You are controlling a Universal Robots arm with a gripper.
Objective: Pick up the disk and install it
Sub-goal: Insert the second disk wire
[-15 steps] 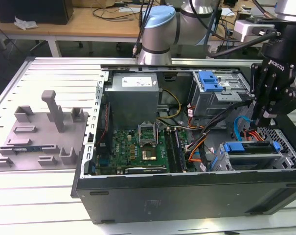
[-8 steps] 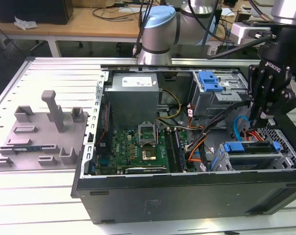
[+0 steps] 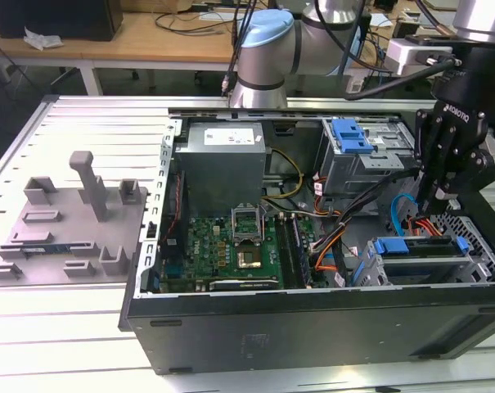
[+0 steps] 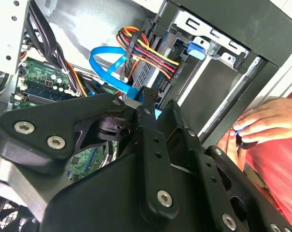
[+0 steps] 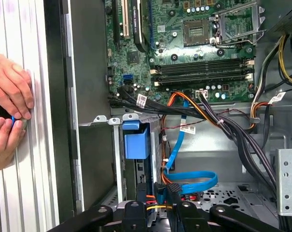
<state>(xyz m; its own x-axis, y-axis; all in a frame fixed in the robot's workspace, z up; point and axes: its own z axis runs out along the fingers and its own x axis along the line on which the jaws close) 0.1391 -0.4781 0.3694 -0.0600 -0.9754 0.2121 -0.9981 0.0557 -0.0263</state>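
Note:
The disk (image 3: 416, 249) lies flat in the lower drive cage at the front corner of the open computer case, on the exterior view's right, its blue bracket facing inward. In the first wrist view the disk's blue bracket (image 5: 135, 143) shows end-on between the cage rails. My gripper (image 3: 432, 200) hangs just above and behind the cage, over the red, yellow and blue cables, apart from the disk. Its fingers (image 4: 142, 102) stand close together with nothing between them. In the first wrist view the gripper (image 5: 165, 192) points at the cable bundle beside the cage.
A person's hands (image 5: 8, 111) hold a small black and blue object on the table beside the case wall. Inside are the motherboard (image 3: 231, 246), grey power-supply box (image 3: 222, 160), an upper cage with a blue latch (image 3: 351, 135) and a blue ribbon cable (image 5: 191, 179). A grey fixture plate (image 3: 67, 225) lies at the exterior view's left.

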